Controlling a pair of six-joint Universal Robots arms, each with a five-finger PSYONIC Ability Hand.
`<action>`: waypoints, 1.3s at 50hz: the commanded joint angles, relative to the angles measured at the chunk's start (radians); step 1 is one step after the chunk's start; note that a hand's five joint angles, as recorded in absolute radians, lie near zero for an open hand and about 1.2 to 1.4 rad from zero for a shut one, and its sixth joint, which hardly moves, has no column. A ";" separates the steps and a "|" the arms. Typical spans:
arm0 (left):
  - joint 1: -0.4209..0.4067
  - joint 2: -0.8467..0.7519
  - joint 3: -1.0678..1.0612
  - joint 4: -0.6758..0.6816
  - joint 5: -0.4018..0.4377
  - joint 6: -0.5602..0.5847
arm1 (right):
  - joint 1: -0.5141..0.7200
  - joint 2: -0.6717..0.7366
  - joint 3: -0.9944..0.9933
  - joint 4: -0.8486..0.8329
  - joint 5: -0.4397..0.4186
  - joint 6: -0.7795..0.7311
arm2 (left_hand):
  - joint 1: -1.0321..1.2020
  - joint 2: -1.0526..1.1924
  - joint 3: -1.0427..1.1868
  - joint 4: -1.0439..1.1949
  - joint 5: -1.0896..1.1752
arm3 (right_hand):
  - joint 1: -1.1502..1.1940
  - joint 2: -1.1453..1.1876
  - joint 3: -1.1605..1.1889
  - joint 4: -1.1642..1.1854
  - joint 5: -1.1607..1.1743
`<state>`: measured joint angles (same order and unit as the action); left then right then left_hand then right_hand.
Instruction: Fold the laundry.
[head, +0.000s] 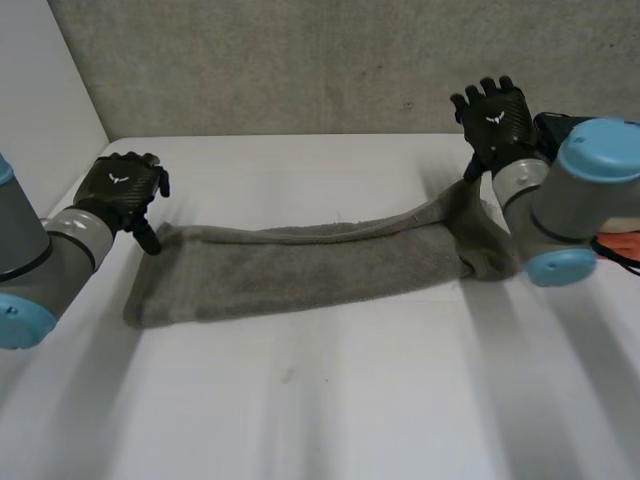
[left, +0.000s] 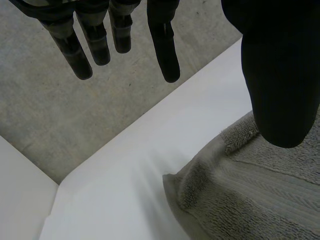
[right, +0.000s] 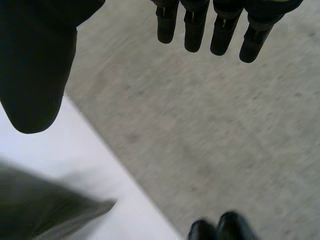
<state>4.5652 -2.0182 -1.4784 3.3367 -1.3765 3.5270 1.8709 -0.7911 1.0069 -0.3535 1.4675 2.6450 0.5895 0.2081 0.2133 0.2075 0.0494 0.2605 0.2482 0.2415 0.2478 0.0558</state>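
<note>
With the grey towel (head: 300, 265) lying as a long strip across the counter (head: 330, 400), our left hand (head: 120, 190) hovers with fingers spread at its left corner and our right hand (head: 495, 120) hangs with straight, empty fingers above the raised right end. We judge the main risk is that end snagging on the right arm (head: 580, 200) and dragging the strip askew. That arm partly hides the right end, and we cannot tell whether the left hand touches the cloth.
</note>
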 joint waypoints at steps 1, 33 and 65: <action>0.003 0.052 -0.054 0.000 0.014 -0.023 | -0.061 -0.111 0.116 0.315 -0.047 -0.017 | -0.415 -0.034 -0.039 -0.033 -0.049 | 0.005 0.017 0.024 0.018 0.035; -0.009 0.107 -0.146 0.014 0.056 -0.039 | -0.183 -0.069 0.341 0.189 -0.003 -0.111 | -0.415 -0.034 -0.039 -0.033 -0.049 | 1.136 1.148 1.155 1.149 1.166; 0.035 0.254 -0.256 0.029 0.103 -0.071 | -0.011 -0.358 0.559 -0.121 -0.117 -0.517 | -0.415 -0.034 -0.039 -0.033 -0.049 | 1.136 1.148 1.155 1.149 1.166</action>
<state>4.6205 -1.7761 -1.7347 3.3668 -1.2696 3.4735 1.5637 -1.1051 1.4665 -0.2441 1.5513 2.1136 0.5895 0.2081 0.2133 0.2075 0.0494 1.1138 1.1825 1.1883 1.1987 1.0015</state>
